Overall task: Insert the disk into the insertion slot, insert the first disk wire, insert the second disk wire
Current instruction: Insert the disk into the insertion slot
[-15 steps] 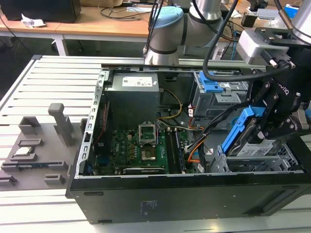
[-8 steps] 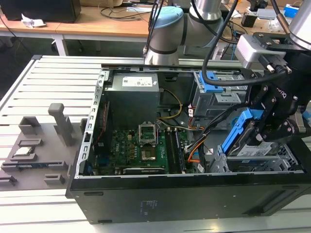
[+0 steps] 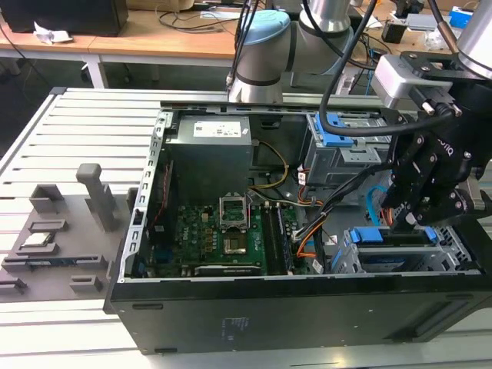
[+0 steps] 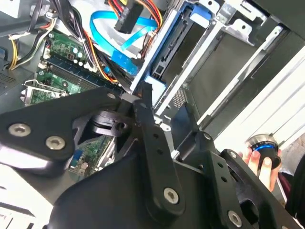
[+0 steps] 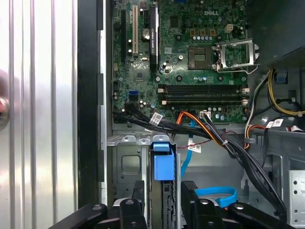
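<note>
The disk (image 3: 388,244), silver with a bright blue carrier, sits down inside the insertion slot (image 3: 455,257), the silver cage at the case's front corner on the exterior view's right. In the first wrist view its blue carrier tab (image 5: 163,164) stands up from the cage (image 5: 125,164). My gripper (image 3: 403,227) hangs just above it. The black fingers (image 5: 138,207) straddle the disk's edge with a thin gap on each side, so the gripper (image 5: 164,193) is open. A loose blue flat wire (image 5: 214,195) and orange and black wires (image 5: 205,129) lie beside the cage.
The open case holds a green motherboard (image 3: 223,231), a power supply (image 3: 211,150) and a taller grey cage with a blue clip (image 3: 338,146). Grey fixtures (image 3: 54,238) sit on the slatted table. A person's hand (image 4: 262,160) holds a round device outside the case.
</note>
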Robot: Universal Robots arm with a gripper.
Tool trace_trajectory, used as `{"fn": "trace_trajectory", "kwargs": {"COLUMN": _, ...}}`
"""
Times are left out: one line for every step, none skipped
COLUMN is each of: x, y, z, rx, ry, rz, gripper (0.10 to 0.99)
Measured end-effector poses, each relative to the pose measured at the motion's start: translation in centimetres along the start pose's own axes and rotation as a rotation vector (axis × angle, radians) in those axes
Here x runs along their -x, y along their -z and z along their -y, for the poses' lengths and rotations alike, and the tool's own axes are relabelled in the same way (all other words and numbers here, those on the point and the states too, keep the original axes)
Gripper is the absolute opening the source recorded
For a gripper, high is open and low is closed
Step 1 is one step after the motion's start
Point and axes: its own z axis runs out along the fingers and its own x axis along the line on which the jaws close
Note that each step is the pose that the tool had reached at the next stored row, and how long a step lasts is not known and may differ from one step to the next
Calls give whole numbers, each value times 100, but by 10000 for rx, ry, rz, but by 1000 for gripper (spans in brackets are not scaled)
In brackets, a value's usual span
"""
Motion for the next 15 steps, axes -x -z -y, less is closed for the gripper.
{"fn": "trace_trajectory", "kwargs": {"x": 0, "y": 0, "z": 0, "rx": 0, "ry": 0, "rz": -3, "gripper": 353}}
{"fn": "trace_trajectory", "kwargs": {"x": 0, "y": 0, "z": 0, "rx": -1, "ry": 0, "rz": -8, "gripper": 231}}
{"fn": "trace_trajectory", "kwargs": {"x": 0, "y": 0, "z": 0, "rx": -1, "ry": -1, "rz": -11, "gripper": 169}}
{"fn": "trace_trajectory", "kwargs": {"x": 0, "y": 0, "z": 0, "rx": -1, "ry": -1, "rz": -14, "gripper": 110}}
{"fn": "trace_trajectory", "kwargs": {"x": 0, "y": 0, "z": 0, "rx": -1, "ry": -1, "rz": -15, "gripper": 110}}
{"fn": "trace_trajectory", "kwargs": {"x": 0, "y": 0, "z": 0, "rx": -1, "ry": -1, "rz": -18, "gripper": 106}}
{"fn": "trace_trajectory", "kwargs": {"x": 0, "y": 0, "z": 0, "rx": -1, "ry": -1, "rz": -19, "gripper": 106}}
{"fn": "trace_trajectory", "kwargs": {"x": 0, "y": 0, "z": 0, "rx": -1, "ry": -1, "rz": -22, "gripper": 106}}
{"fn": "trace_trajectory", "kwargs": {"x": 0, "y": 0, "z": 0, "rx": -1, "ry": -1, "rz": -24, "gripper": 106}}
{"fn": "trace_trajectory", "kwargs": {"x": 0, "y": 0, "z": 0, "rx": -1, "ry": -2, "rz": -47, "gripper": 106}}
{"fn": "trace_trajectory", "kwargs": {"x": 0, "y": 0, "z": 0, "rx": -2, "ry": -3, "rz": -69, "gripper": 106}}
{"fn": "trace_trajectory", "kwargs": {"x": 0, "y": 0, "z": 0, "rx": -1, "ry": -3, "rz": -71, "gripper": 106}}
{"fn": "trace_trajectory", "kwargs": {"x": 0, "y": 0, "z": 0, "rx": -2, "ry": -3, "rz": -73, "gripper": 106}}
{"fn": "trace_trajectory", "kwargs": {"x": 0, "y": 0, "z": 0, "rx": -2, "ry": -3, "rz": -76, "gripper": 106}}
{"fn": "trace_trajectory", "kwargs": {"x": 0, "y": 0, "z": 0, "rx": -2, "ry": -4, "rz": -80, "gripper": 106}}
